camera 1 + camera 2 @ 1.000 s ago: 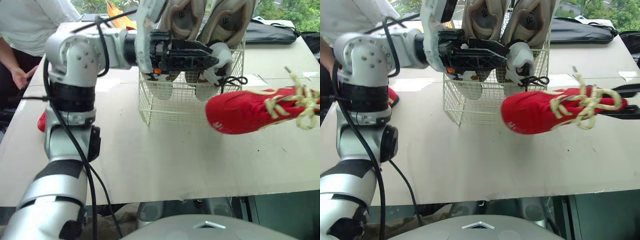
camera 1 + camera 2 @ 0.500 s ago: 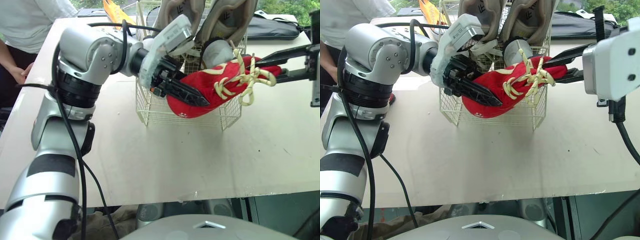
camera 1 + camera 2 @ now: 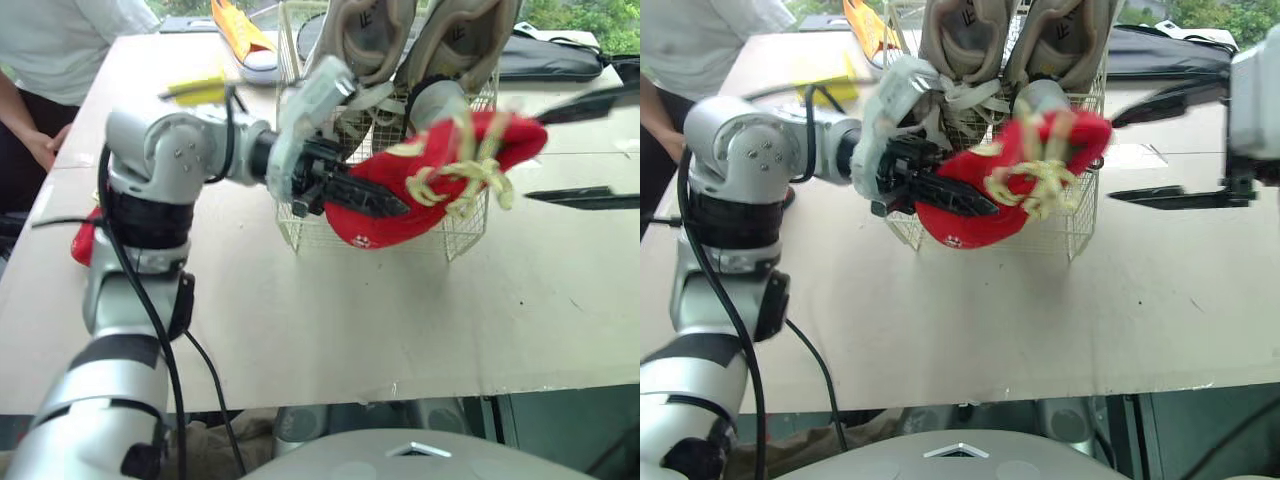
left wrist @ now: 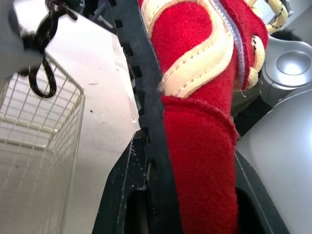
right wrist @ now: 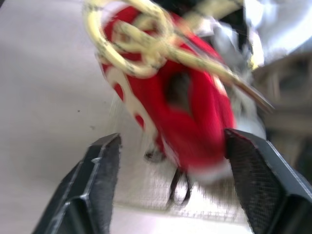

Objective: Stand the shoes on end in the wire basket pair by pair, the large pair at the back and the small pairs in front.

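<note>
The left gripper (image 3: pixel 385 205) has its jaws clamped on the red shoe (image 3: pixel 430 190), fingers along its front part. The right gripper (image 3: pixel 535 157) has its jaws spread wide, the shoe's heel near their tips.

Pale, matte tabletop (image 3: pixel 300 330), with a faint seam crossing it from side to side behind the midline. Standing directly on it, near the centre, is the white wire basket (image 3: pixel 1055 235), its base flat on the surface. At the far edge, behind the basket and to its left, lies an orange shoe (image 3: pixel 245 45) with a white sole. Nearer, a small yellow object (image 3: pixel 195 90), possibly a marker, lies on the left half. A red shoe (image 3: pixel 85 238), partly hidden, rests at the left edge. A long black bag (image 3: pixel 545 60) lies along the far right edge.
</note>
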You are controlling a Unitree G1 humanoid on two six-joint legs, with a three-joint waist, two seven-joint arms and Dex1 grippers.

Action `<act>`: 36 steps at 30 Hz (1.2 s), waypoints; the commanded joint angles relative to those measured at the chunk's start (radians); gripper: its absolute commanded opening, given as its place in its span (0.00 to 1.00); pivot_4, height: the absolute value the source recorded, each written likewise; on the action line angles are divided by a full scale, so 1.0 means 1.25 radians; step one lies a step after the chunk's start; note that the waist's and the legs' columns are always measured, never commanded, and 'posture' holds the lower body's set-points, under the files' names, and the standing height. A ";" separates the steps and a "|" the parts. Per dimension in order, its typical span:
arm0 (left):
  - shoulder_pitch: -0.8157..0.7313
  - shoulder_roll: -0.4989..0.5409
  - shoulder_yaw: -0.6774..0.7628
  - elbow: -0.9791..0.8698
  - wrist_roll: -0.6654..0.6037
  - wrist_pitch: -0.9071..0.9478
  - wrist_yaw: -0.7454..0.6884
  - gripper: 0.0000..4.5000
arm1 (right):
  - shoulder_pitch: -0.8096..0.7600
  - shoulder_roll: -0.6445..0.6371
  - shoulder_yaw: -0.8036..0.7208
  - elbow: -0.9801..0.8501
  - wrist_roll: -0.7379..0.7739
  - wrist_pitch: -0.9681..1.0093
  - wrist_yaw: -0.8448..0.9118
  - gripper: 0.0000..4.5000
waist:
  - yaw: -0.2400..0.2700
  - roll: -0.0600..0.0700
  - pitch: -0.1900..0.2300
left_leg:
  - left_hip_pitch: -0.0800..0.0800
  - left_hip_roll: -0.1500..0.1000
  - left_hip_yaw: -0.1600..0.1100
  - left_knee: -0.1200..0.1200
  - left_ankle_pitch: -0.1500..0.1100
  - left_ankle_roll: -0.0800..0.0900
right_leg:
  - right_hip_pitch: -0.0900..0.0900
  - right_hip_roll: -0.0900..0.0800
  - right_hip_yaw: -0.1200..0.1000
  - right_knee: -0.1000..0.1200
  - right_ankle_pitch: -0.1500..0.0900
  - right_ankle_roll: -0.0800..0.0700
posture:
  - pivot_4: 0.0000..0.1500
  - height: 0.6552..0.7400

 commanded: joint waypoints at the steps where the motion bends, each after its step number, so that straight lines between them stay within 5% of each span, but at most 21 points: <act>1: 0.038 -0.088 0.165 -0.082 -0.057 -0.132 0.121 0.14 | 0.127 0.118 -0.199 -0.045 0.191 0.249 -0.197 0.65 | 0.001 -0.001 -0.001 | 0.001 0.000 0.000 0.000 0.000 0.000 | 0.000 0.000 0.001 0.001 0.000 0.000 | 1.00 1.00; 4: 0.069 -0.147 0.195 -0.122 -0.039 -0.200 0.197 0.14 | 0.186 0.240 -0.226 -0.111 0.392 0.304 -0.424 0.65 | 0.010 -0.001 -0.002 | 0.003 0.000 -0.001 0.000 0.000 -0.001 | 0.002 -0.001 0.000 0.002 0.000 0.000 | 1.00 1.00; 8: 0.116 -0.147 0.149 -0.164 -0.007 -0.255 0.192 0.14 | 0.104 0.376 -0.103 -0.165 0.642 0.184 -0.799 0.65 | -0.006 -0.001 -0.002 | 0.004 -0.002 0.000 0.002 0.001 -0.001 | 0.000 -0.001 0.005 0.008 0.000 0.000 | 1.00 1.00; 13: 0.142 -0.140 0.109 -0.170 0.016 -0.304 0.178 0.14 | 0.033 0.441 0.024 -0.189 0.724 0.095 -1.036 0.65 | -0.005 -0.001 -0.002 | 0.005 -0.002 0.002 0.001 0.001 -0.001 | 0.000 0.001 0.003 0.009 0.000 0.000 | 1.00 1.00; 18: 0.141 -0.144 0.084 -0.170 0.030 -0.326 0.176 0.14 | -0.014 0.480 0.114 -0.202 0.732 0.051 -1.105 0.65 | -0.004 -0.001 -0.002 | 0.002 -0.001 0.001 0.001 0.001 -0.001 | 0.000 0.001 0.002 0.006 0.000 0.000 | 1.00 1.00; 21: 0.142 -0.149 0.075 -0.176 0.029 -0.325 0.183 0.14 | -0.025 0.496 0.142 -0.210 0.730 0.033 -1.116 0.48 | -0.004 -0.001 -0.002 | 0.002 -0.001 0.001 0.001 0.001 -0.001 | 0.000 0.001 0.001 0.005 0.000 0.000 | 1.00 1.00; 26: 0.135 -0.158 0.074 -0.170 0.019 -0.315 0.203 0.14 | -0.008 0.501 0.162 -0.236 0.728 0.012 -1.118 0.01 | -0.004 -0.001 -0.002 | 0.002 -0.001 0.001 0.001 0.001 -0.001 | 0.000 0.001 0.001 0.004 0.000 0.000 | 1.00 1.00; 30: 0.110 -0.180 0.108 -0.136 -0.012 -0.282 0.251 0.14 | 0.039 0.469 0.140 -0.271 0.730 0.010 -1.062 0.01 | -0.002 -0.001 -0.002 | 0.001 -0.001 0.001 0.001 0.001 -0.001 | 0.000 0.000 0.000 0.004 0.000 0.000 | 1.00 1.00; 33: 0.093 -0.190 0.129 -0.116 -0.037 -0.258 0.281 0.14 | 0.080 0.445 0.127 -0.299 0.753 0.004 -1.015 0.18 | -0.002 -0.001 -0.002 | 0.001 -0.001 0.000 0.001 0.001 -0.001 | 0.000 0.000 0.000 0.004 0.000 0.000 | 1.00 1.00; 36: 0.092 -0.191 0.127 -0.120 -0.046 -0.251 0.291 0.14 | 0.092 0.437 0.126 -0.298 0.750 -0.017 -1.026 0.52 | -0.008 -0.001 -0.002 | 0.002 -0.001 0.000 0.001 0.001 -0.001 | 0.000 0.001 0.001 0.004 0.000 0.000 | 1.00 1.00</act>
